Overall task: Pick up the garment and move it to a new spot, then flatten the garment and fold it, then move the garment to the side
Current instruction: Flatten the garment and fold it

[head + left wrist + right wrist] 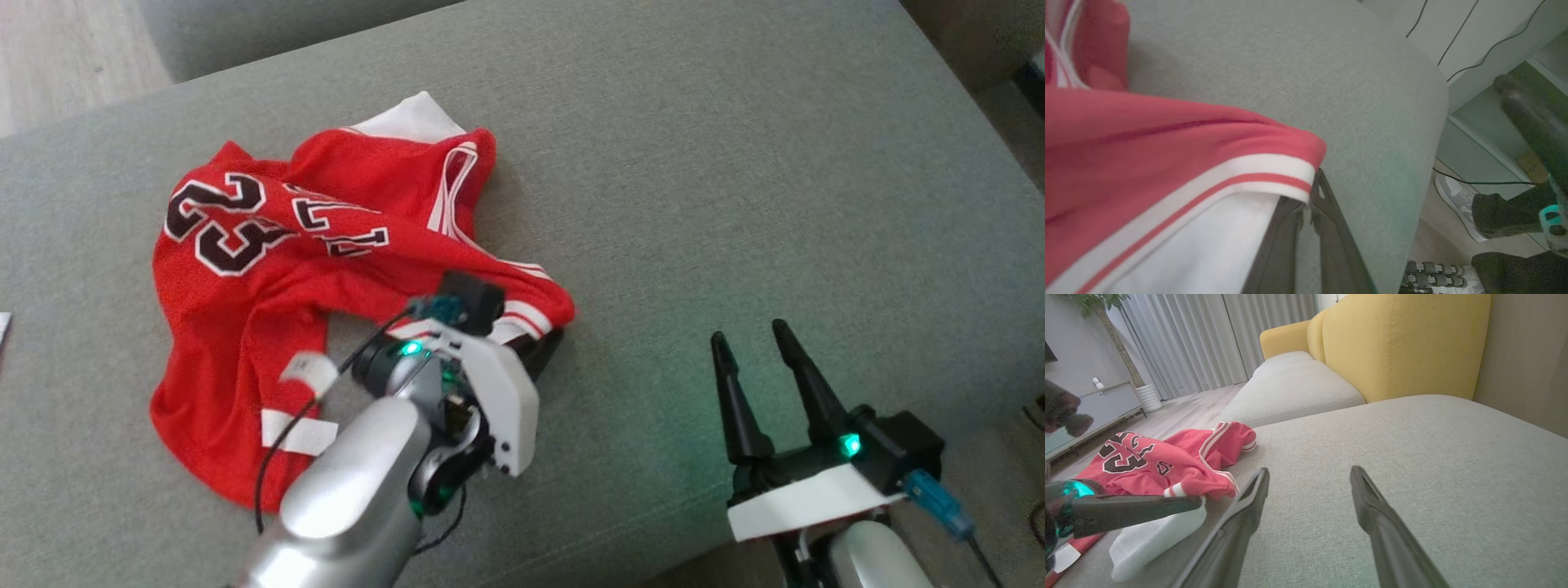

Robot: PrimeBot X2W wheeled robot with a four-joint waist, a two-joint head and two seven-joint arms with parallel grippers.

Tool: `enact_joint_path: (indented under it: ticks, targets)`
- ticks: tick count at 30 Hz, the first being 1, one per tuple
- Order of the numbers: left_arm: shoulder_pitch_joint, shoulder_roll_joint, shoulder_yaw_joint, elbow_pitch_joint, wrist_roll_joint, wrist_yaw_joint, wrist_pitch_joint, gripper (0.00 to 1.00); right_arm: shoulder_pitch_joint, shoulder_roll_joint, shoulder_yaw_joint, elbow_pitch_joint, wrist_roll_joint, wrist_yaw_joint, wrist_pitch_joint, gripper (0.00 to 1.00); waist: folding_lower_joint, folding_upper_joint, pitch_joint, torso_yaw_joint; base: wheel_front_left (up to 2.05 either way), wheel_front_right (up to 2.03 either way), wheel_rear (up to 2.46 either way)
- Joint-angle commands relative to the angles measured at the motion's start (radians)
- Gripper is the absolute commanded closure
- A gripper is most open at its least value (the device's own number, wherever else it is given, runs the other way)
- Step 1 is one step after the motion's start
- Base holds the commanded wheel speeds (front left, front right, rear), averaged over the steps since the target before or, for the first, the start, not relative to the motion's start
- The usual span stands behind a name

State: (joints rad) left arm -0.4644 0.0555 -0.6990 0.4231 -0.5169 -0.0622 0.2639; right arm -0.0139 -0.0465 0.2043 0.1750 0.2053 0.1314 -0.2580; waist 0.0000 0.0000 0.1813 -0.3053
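Head view had the red jersey (269, 269) crumpled on the left part of the grey cushion (735, 163), its number facing up. At the jersey's near right corner the left gripper (545, 347) was down on the striped trim (1241, 171). In the left wrist view its fingers (1331, 228) stood almost together, pinching that red-and-white edge. Further right, well apart from the cloth, the right gripper (749, 335) hovered over bare cushion, jaws spread wide.

One red basketball jersey (269, 269); two grippers: left gripper (1308, 196), right gripper (748, 331); two grey sofa seats (1412, 457); one grey shoe (1455, 200); one potted plant (1098, 306).
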Motion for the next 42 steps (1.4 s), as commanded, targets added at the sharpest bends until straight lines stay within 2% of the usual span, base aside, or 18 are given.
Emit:
enact_joint_path:
  ticks: [1,3,4,5,6,7,9,11,15,20,25,30,33,37,42]
  targets:
    - [-0.065,-0.002,0.015,-0.039,-0.017,-0.007,0.006,1.00,-0.041,-0.004,0.029,-0.027,0.006,-0.001,-0.004,0.00,0.0000,0.0000,0.002,-0.007,0.00,0.00,0.00]
    - [-0.079,-0.004,-0.021,-0.055,-0.091,0.002,0.010,1.00,-0.044,-0.004,0.035,-0.024,0.011,-0.001,-0.004,0.00,0.0000,0.0000,0.004,-0.018,0.00,0.00,0.00]
    - [-0.083,-0.005,-0.046,-0.072,-0.147,0.010,0.005,0.95,-0.044,-0.004,0.038,-0.023,0.012,-0.001,-0.004,0.00,0.0000,0.0000,0.006,-0.024,0.00,0.00,0.00]
    - [-0.087,-0.005,-0.071,-0.089,-0.207,0.018,-0.009,0.62,-0.045,-0.004,0.039,-0.022,0.013,-0.001,-0.004,0.00,0.0000,0.0000,0.007,-0.030,0.00,0.00,0.00]
    - [-0.085,-0.005,-0.093,-0.106,-0.279,0.032,-0.026,0.22,-0.046,-0.004,0.041,-0.020,0.014,-0.001,-0.004,0.00,0.0000,0.0000,0.008,-0.035,0.00,0.00,0.00]
    - [-0.083,-0.005,-0.116,-0.120,-0.354,0.050,-0.038,0.00,-0.046,-0.004,0.040,-0.016,0.015,-0.001,-0.004,0.00,0.0000,0.0000,0.009,-0.040,0.00,0.00,0.00]
    - [-0.104,-0.005,-0.177,-0.131,-0.435,0.086,-0.061,0.00,-0.047,-0.004,0.041,-0.013,0.017,-0.001,-0.004,0.00,0.0000,0.0000,0.011,-0.047,0.00,0.00,0.00]
    - [-0.134,-0.005,-0.225,-0.124,-0.459,0.120,-0.106,0.00,-0.048,-0.004,0.040,-0.013,0.020,-0.001,-0.004,0.00,0.0000,0.0000,0.012,-0.051,0.00,0.00,0.00]
    - [-0.189,-0.005,-0.290,-0.081,-0.401,0.165,-0.224,0.00,-0.043,-0.004,0.030,-0.016,0.020,-0.001,-0.004,0.00,0.0000,0.0000,0.005,-0.044,0.00,0.00,0.00]
    - [-0.185,0.001,-0.288,-0.059,-0.337,0.205,-0.357,0.00,-0.027,-0.004,0.010,-0.020,0.006,-0.001,-0.004,0.00,0.0000,0.0000,-0.018,-0.017,0.00,0.00,0.00]
    - [-0.118,0.071,-0.225,-0.091,-0.291,0.291,-0.486,0.00,-0.008,-0.004,-0.021,-0.037,-0.030,-0.001,-0.004,0.00,0.0000,0.0000,-0.048,0.037,0.00,0.00,0.00]
    - [0.004,0.152,-0.124,-0.182,-0.263,0.369,-0.522,0.00,0.006,-0.004,-0.054,-0.061,-0.079,-0.001,-0.004,0.00,0.0000,0.0000,-0.076,0.096,0.00,0.00,0.00]
    - [0.093,0.190,-0.041,-0.250,-0.228,0.399,-0.525,0.00,0.017,-0.004,-0.071,-0.074,-0.100,-0.001,-0.004,0.00,0.0000,0.0000,-0.094,0.129,0.00,0.00,0.00]
    - [0.236,0.215,0.079,-0.317,-0.147,0.420,-0.525,0.00,0.033,-0.004,-0.079,-0.091,-0.113,-0.001,-0.004,0.00,0.0000,0.0000,-0.115,0.167,0.00,0.00,0.00]
    - [0.388,0.213,0.198,-0.353,-0.066,0.424,-0.525,0.00,0.049,-0.004,-0.076,-0.111,-0.119,-0.001,-0.004,0.00,0.0000,0.0000,-0.137,0.208,0.00,0.00,0.00]
